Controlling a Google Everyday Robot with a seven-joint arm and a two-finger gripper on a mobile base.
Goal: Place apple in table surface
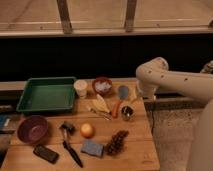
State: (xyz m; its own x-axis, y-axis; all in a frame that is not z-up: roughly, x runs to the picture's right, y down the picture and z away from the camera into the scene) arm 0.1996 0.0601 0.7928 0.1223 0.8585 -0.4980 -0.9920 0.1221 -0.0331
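a: one question, where's the apple point(87, 130) sitting?

b: on the table point(137, 132), bare wood under it, nothing touching it. it's nearer the camera than the tray point(46, 94), just off the tray's right front corner as we look at it.

a: and the gripper?

b: gripper point(134, 94) is well off to the right of the tray, by the table's back right edge, at the end of the white arm point(160, 77). it's well apart from the apple. clenched or loose? honestly can't tell.

a: what else is around?

b: cup point(80, 87) just right of the tray. carrot point(116, 108) further right and a bit nearer us. grapes point(116, 142) and a blue sponge point(92, 148) nearer still. purple bowl point(33, 128) in front of the tray's left end.
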